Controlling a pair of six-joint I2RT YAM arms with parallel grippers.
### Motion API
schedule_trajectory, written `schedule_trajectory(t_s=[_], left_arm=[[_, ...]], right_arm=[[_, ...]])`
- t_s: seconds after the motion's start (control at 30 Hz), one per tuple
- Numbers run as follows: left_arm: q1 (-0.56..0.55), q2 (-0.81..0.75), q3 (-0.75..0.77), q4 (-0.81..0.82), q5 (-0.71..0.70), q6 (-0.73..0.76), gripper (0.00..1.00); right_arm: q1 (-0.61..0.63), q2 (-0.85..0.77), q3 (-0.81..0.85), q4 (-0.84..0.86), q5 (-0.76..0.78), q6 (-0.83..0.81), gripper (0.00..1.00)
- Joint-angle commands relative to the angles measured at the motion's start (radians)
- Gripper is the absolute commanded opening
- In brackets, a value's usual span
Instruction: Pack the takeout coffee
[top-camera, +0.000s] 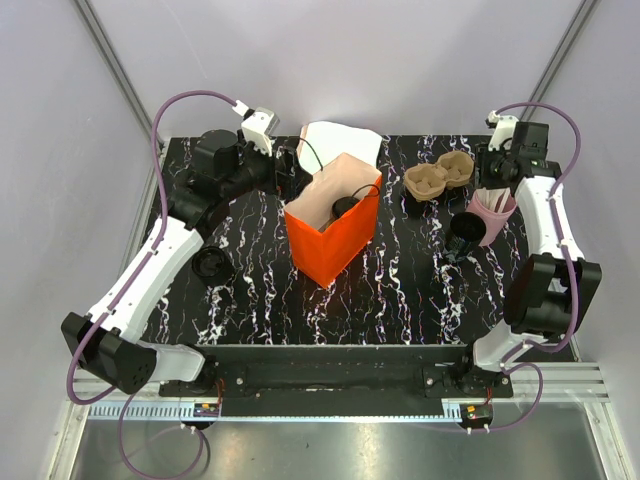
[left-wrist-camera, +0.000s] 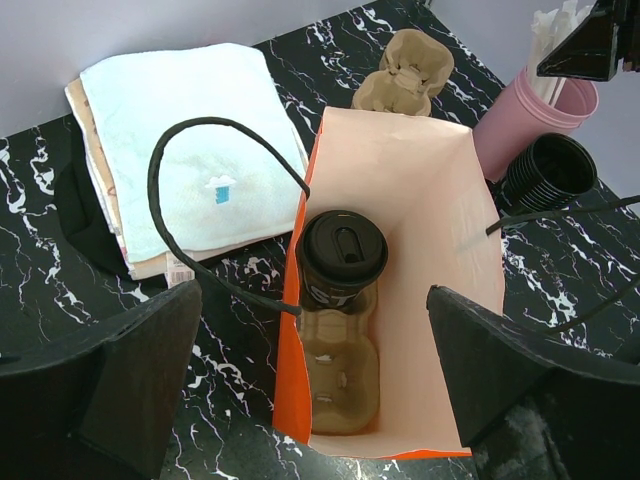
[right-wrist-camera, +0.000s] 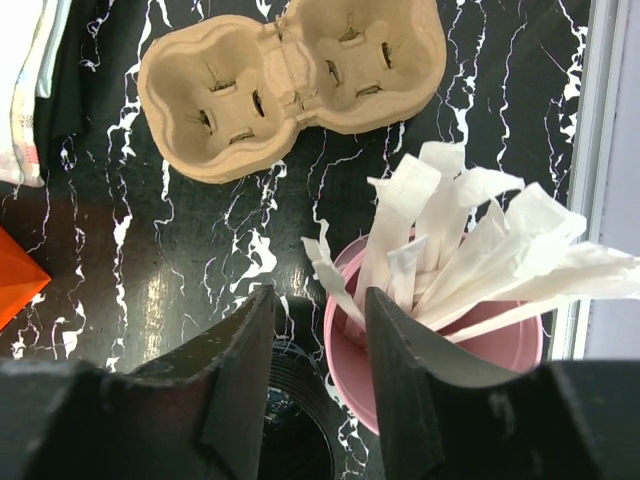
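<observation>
Orange bag (left-wrist-camera: 410, 200) on the counter (top-camera: 400, 290), black coffee cup (left-wrist-camera: 343, 255) standing inside it in a cardboard tray (left-wrist-camera: 340, 375), left gripper (left-wrist-camera: 312, 295) spread wide above the bag, right gripper (right-wrist-camera: 318, 300) part open over the pink cup (right-wrist-camera: 500, 345) rim

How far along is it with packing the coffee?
Looks done: the lidded black coffee cup sits in a cardboard carrier inside the orange bag, and the left claw hangs open above it, empty. In hand: the right claw is over the pink cup of white sticks, jaws apart around one stick. Left, probably: lifting a stick into the bag.
</observation>
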Motion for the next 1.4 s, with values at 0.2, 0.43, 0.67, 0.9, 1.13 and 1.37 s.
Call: schedule_trajectory(t_s=[0.2, 0.43, 0.67, 0.9, 1.13, 1.37], left_arm=[[-0.005, -0.014, -0.009, 0.059, 0.019, -0.009, 0.99], [-0.005, -0.009, -0.007, 0.060, 0.021, -0.007, 0.99], [-0.005, -0.007, -0.004, 0.059, 0.024, -0.010, 0.99], [-0.003, -0.009, -0.001, 0.059, 0.019, -0.001, 0.99], [-0.005, -0.012, 0.006, 0.053, 0.007, 0.009, 0.99], [-0.005, -0.024, 0.016, 0.045, 0.001, 0.028, 0.99]], right_arm=[[0.021, 0.022, -0.003, 0.070, 0.064, -0.022, 0.35], [0.030, 0.010, -0.009, 0.070, 0.081, -0.033, 0.22], [0.039, -0.035, -0.023, 0.069, 0.095, -0.044, 0.11], [0.051, -0.096, 0.015, 0.004, 0.092, -0.050, 0.11], [0.085, -0.204, 0.071, -0.069, 0.093, -0.079, 0.08], [0.136, -0.299, 0.138, -0.140, 0.093, -0.114, 0.08]])
